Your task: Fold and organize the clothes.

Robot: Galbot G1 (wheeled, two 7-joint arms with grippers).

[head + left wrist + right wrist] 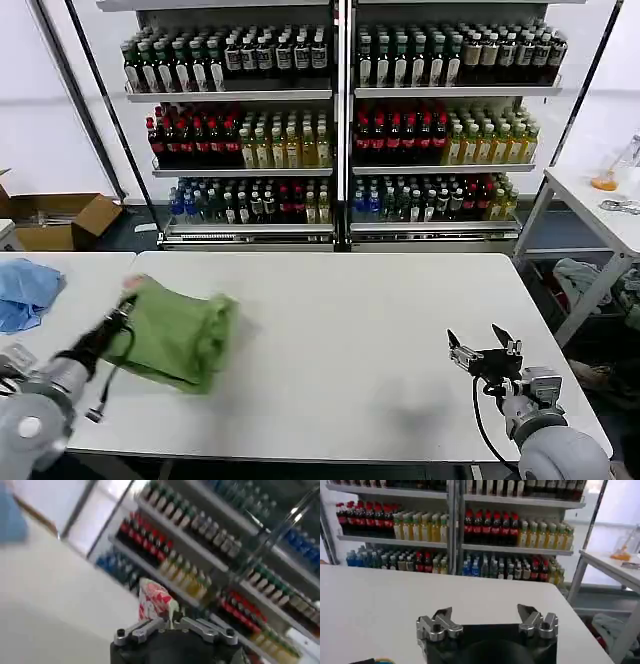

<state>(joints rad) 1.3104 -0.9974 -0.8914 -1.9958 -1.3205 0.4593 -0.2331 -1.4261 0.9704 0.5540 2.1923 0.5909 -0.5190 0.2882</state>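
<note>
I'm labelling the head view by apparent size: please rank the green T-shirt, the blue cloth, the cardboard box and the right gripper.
1. Green T-shirt, held by the left gripper.
2. Cardboard box, though it sits farther back, so its true size is unsure.
3. Blue cloth, cut off by the edge.
4. Right gripper.

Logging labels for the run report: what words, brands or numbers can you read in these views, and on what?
None can be read.
Bottles on the shelves: labels too small and blurred.
T-shirt, held in the left gripper: a red, pink and white print, no legible words.
Cardboard box: no readable marking.
</note>
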